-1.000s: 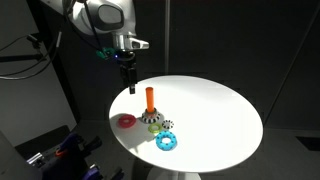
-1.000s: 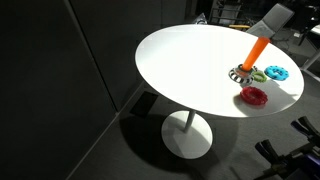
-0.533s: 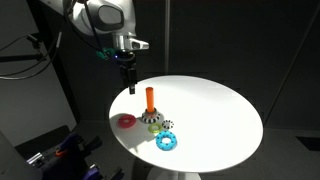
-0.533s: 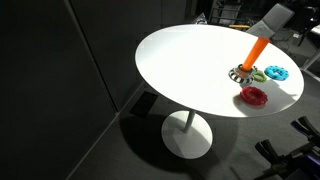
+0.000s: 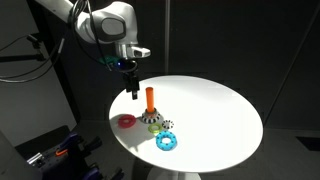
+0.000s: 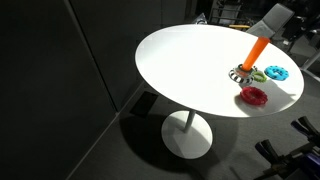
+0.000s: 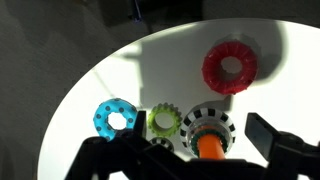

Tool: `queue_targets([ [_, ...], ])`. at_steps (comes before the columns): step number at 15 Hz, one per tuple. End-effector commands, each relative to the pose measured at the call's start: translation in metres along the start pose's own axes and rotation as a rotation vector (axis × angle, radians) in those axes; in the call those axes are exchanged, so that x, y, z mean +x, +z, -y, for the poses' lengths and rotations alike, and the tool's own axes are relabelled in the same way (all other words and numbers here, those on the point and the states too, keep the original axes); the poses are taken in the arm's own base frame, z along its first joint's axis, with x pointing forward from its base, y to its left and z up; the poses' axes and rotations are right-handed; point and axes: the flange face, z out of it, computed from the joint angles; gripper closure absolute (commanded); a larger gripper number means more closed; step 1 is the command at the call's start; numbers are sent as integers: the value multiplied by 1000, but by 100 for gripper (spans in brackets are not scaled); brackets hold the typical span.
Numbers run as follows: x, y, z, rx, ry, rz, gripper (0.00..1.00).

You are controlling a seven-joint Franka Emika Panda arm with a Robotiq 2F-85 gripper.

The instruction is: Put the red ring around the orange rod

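The red ring lies flat on the white round table, left of the orange rod, which stands upright on its black-and-white speckled base. My gripper hangs above the table just left of the rod's top, open and empty. In the wrist view the red ring lies beyond the rod, which shows between my open fingers. Both also show in an exterior view: the red ring and the rod. The gripper is not clear in that view.
A light-blue ring, a green toothed ring and a black-and-white dotted ring lie close by the rod's base. The round table has its near edge close to the rings. Dark surroundings and equipment stand at the left.
My gripper has moved slightly down and toward the orange rod. The rings and the rod have not moved.
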Motion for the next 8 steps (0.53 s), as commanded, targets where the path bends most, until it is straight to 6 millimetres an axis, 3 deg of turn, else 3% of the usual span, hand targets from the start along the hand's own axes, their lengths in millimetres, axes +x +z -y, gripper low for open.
queue_targets([
  [1, 1, 19, 2, 63, 1, -34, 0],
  [8, -10, 59, 6, 167, -2, -83, 0],
])
